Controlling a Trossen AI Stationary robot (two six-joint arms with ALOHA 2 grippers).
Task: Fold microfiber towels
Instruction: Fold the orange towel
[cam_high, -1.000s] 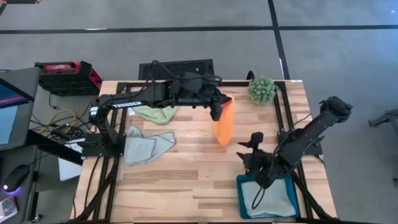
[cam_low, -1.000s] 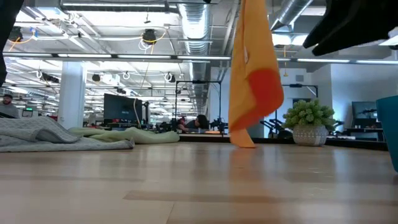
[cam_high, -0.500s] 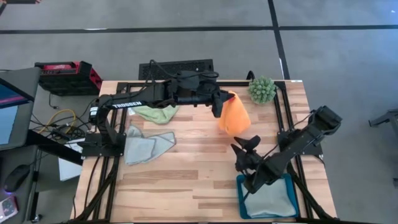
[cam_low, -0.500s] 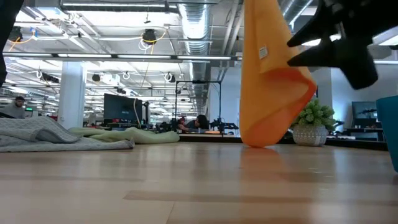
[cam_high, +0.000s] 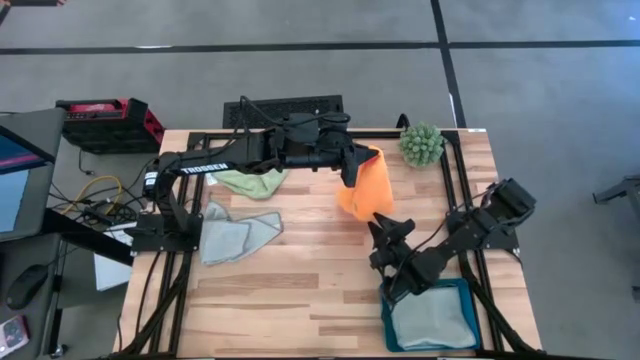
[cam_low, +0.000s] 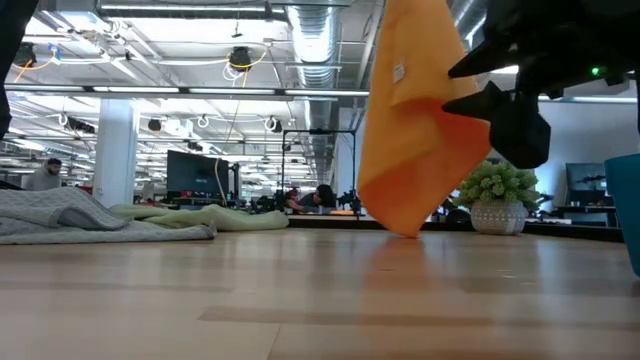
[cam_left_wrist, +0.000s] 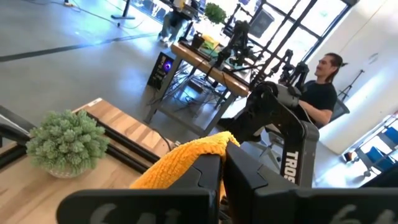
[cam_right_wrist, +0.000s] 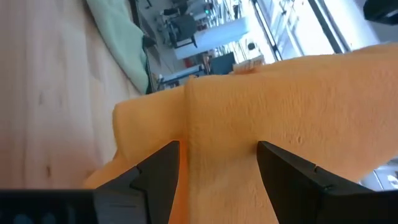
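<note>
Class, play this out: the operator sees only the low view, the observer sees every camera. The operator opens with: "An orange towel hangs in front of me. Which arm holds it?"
Observer: The left gripper, shut on the orange towel's top edge, over the table's far middle.
Operator: And the dark shape beside the cloth?
Observer: That is the right gripper, open, with its fingertips at the hanging towel but not yet clamped on it.
Operator: Anything in the teal tray at my edge?
Observer: Yes, a pale folded towel lies inside the teal tray, at the table's near right corner.
</note>
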